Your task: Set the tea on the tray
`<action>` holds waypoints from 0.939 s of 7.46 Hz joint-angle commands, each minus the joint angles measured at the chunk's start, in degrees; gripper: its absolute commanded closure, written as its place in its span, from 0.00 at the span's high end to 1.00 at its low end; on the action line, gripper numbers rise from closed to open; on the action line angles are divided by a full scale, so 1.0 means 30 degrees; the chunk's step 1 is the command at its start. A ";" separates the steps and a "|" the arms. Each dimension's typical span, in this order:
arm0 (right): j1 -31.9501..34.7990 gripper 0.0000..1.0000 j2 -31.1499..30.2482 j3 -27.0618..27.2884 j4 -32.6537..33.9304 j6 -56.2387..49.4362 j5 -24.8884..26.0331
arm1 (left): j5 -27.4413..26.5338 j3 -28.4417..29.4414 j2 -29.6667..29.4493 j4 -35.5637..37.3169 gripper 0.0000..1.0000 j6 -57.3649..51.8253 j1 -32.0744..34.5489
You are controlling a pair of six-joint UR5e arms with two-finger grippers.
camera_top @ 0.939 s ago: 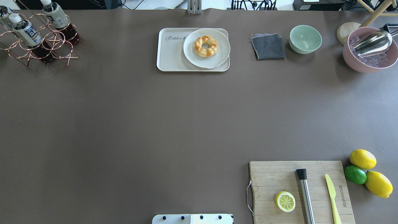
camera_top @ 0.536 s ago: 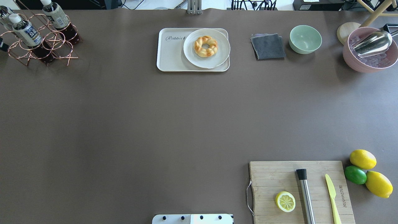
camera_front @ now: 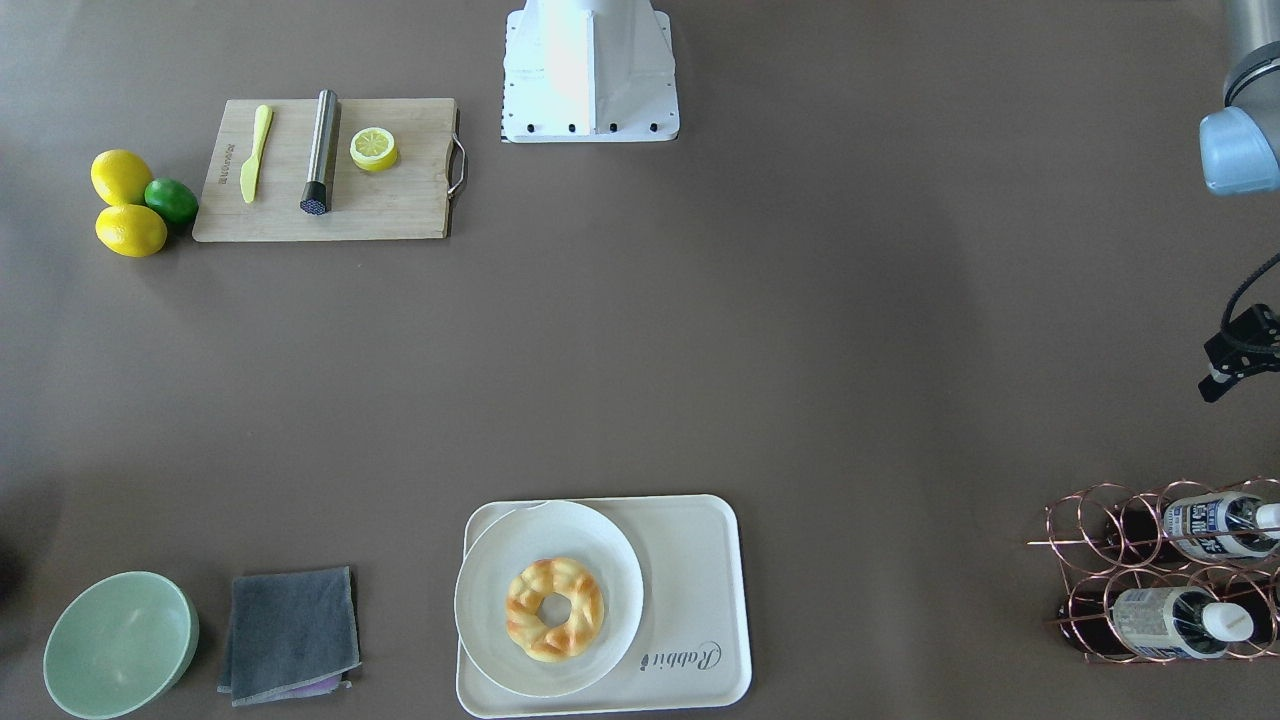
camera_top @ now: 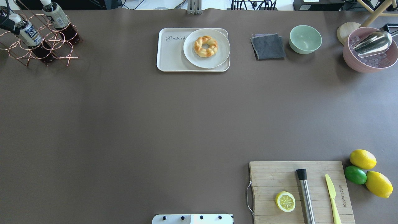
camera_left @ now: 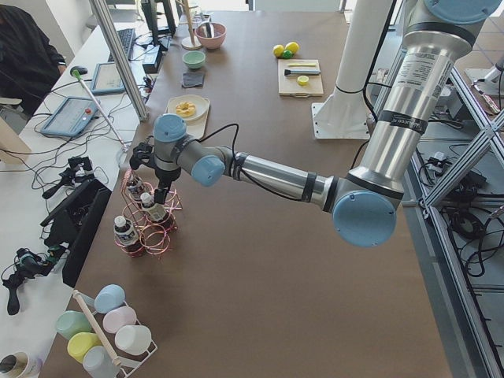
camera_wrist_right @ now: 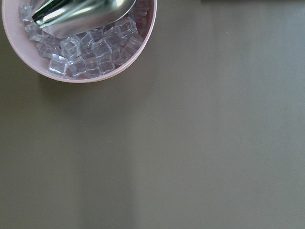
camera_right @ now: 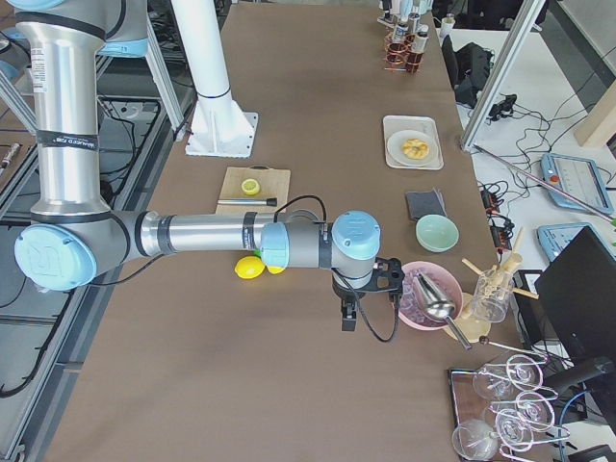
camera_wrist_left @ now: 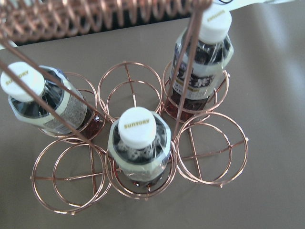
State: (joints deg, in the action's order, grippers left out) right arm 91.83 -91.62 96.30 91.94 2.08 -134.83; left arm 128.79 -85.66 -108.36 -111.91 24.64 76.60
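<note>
The tea (camera_top: 30,33), a white-capped bottle with a navy-print label, stands in a copper wire rack (camera_top: 63,53) at the table's far left. It is the middle bottle in the left wrist view (camera_wrist_left: 138,143). A paler-label bottle (camera_top: 57,17) stands behind it. My left gripper (camera_left: 162,195) hangs just over the rack; it is open. The cream tray (camera_top: 169,59) marked "Rabbit" lies at the far middle. My right gripper (camera_right: 347,318) hovers beside the pink bowl; it is open.
A white plate (camera_top: 217,57) with a braided bread ring (camera_top: 205,46) covers the tray's right half. A grey cloth (camera_top: 268,46), a green bowl (camera_top: 305,39) and a pink bowl of ice (camera_top: 353,59) with a scoop stand to the right. A cutting board (camera_top: 267,180) lies near right.
A dark part of my left arm has come in at the overhead view's left edge. It has moved away from me to above the rack's bottles.
</note>
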 commanded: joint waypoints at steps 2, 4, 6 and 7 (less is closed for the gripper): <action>-0.0110 1.00 0.0013 -0.0022 -0.0004 0.0011 0.0032 | -0.2633 0.0926 -0.0707 -0.1505 0.97 0.0692 0.0044; -0.0111 1.00 0.0013 -0.0022 0.0026 0.0011 0.0003 | -0.3085 0.2880 -0.0736 -0.4313 0.97 0.0750 0.0044; -0.0111 1.00 0.0013 -0.0051 -0.0004 -0.0018 0.0032 | -0.3057 0.3067 -0.1027 -0.4854 0.95 0.1884 -0.0043; -0.0111 1.00 0.0013 -0.0051 -0.0004 -0.0018 0.0061 | -0.3056 0.3037 -0.1087 -0.4972 0.95 0.2300 -0.0218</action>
State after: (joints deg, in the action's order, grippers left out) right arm 91.50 -91.58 96.19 91.95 2.04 -134.74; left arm 119.65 -76.79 -111.17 -125.61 29.00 76.53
